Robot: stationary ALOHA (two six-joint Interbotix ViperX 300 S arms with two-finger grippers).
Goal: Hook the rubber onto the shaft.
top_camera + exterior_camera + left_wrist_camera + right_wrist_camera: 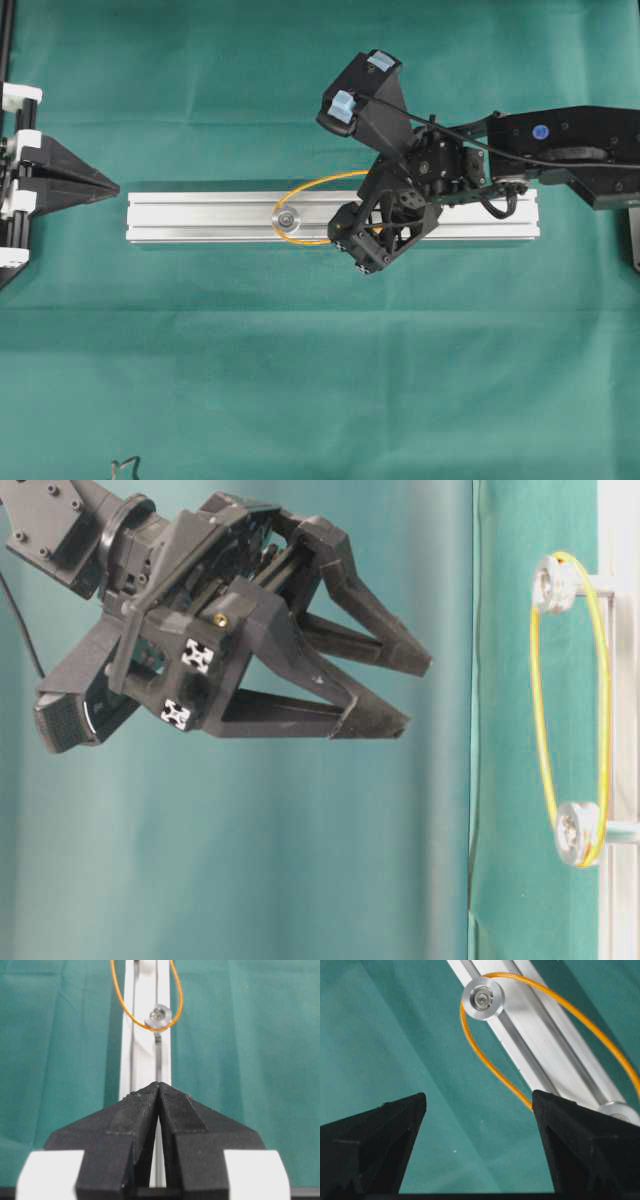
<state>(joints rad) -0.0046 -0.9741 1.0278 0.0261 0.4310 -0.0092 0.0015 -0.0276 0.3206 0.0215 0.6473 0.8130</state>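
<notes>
The orange rubber (541, 710) is a slack loop round two silver shaft pulleys, one (553, 583) higher and one (577, 832) lower in the table-level view. From overhead, the rubber (315, 180) arcs over the silver rail (200, 215) past one shaft (287, 218). My right gripper (353, 250) hovers above the rail's middle, open and empty. In its wrist view the rubber (490, 1067) wraps the near shaft (482, 998), and the right gripper (479, 1102) stands apart from it. My left gripper (103, 188) is shut, off the rail's left end, and the left gripper (159, 1086) faces the shaft (159, 1014).
The rail lies lengthwise on a green cloth (320, 380) that covers the table. The right arm (570, 145) reaches in from the right edge. A small dark object (125, 467) sits at the front left edge.
</notes>
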